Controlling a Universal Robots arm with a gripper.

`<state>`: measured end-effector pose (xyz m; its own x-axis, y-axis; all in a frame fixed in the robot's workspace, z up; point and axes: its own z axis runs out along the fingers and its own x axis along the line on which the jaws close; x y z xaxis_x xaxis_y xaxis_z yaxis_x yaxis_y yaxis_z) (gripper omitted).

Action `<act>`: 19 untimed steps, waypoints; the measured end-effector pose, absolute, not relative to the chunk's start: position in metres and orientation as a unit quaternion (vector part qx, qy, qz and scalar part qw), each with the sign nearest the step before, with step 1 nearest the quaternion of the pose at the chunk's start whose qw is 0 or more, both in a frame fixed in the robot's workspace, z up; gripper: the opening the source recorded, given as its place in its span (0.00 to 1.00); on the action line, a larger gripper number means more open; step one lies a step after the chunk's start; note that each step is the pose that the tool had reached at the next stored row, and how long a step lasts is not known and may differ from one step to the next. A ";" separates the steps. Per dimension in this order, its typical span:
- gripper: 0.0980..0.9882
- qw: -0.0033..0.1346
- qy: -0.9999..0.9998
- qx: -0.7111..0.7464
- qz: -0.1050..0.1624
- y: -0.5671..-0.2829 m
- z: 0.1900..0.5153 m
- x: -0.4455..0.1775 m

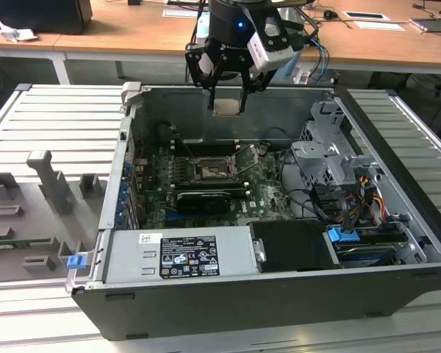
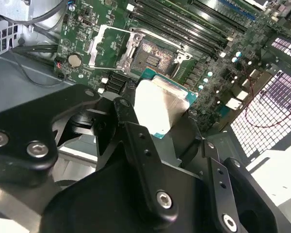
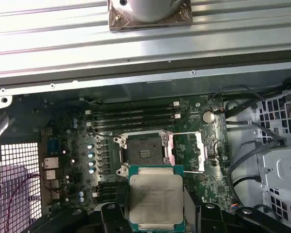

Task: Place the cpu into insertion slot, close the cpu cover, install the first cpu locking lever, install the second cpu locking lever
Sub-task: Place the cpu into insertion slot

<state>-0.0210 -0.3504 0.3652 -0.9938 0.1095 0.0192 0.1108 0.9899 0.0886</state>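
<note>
Closest in the exterior view is the labelled power supply (image 1: 178,254), lying along the near wall of the open computer case (image 1: 397,147). Beyond it the motherboard (image 1: 268,193) covers the case floor. Over the case's far wall hangs the gripper (image 1: 228,103), its jaws clamped on the cpu (image 1: 228,108), well clear of the board. The insertion slot (image 1: 214,171) sits near the middle of the motherboard, below the chip and toward the far wall. The cpu cover (image 1: 251,157) stands raised at the slot's edge toward the exterior view's right. In the second wrist view the black fingers (image 2: 136,141) pinch the cpu (image 2: 160,104) by two opposite edges. Past it the insertion slot (image 2: 153,57) lies bare, with the cpu cover (image 2: 109,48) swung open beside it. In the first wrist view the cpu (image 3: 155,199), silver face showing, hangs short of the insertion slot (image 3: 144,150), its edges roughly square with the slot's frame. The cpu cover (image 3: 186,151) is folded aside, and the memory slots (image 3: 133,116) run along the slot's far edge. Nothing lies between chip and slot.
</note>
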 end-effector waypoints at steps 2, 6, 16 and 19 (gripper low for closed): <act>0.49 0.007 -0.997 -0.063 -0.045 -0.350 0.365 -0.021; 0.49 0.006 -0.995 -0.085 -0.045 -0.350 0.361 -0.021; 0.49 0.003 -0.987 -0.151 -0.045 -0.350 0.357 -0.021; 0.49 0.001 -0.983 -0.179 -0.044 -0.350 0.356 -0.021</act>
